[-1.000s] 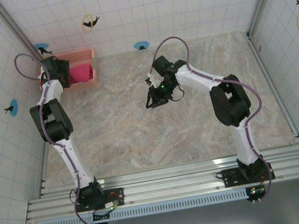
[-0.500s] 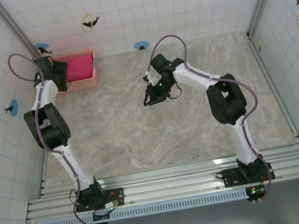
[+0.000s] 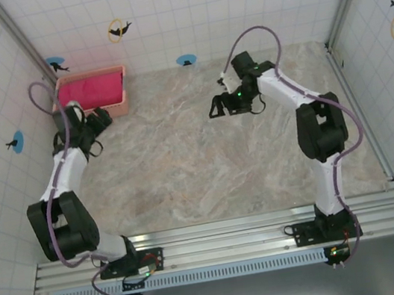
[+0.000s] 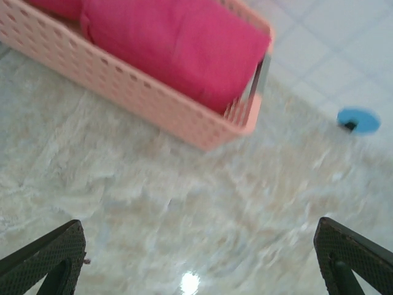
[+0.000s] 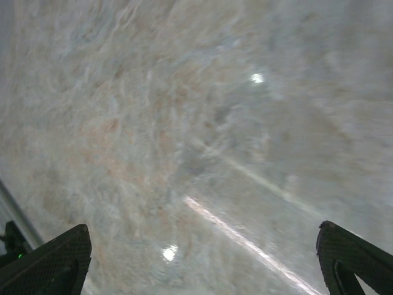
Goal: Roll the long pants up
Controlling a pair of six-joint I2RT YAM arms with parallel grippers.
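While the long pants sit packed as a smooth bundle inside the pink basket at the far left corner of the table, the left gripper hangs open just in front of it and the right gripper gapes empty over its bare middle; rolling looks finished, leaving only both arms to draw home.

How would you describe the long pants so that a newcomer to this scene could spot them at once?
Start at the marbled table and go to its far left corner, by the tiled walls, where a pale pink lattice basket stands. The long pants lie bundled inside it. They are soft, bright magenta cloth, much deeper in colour than the rigid, holed plastic around them.
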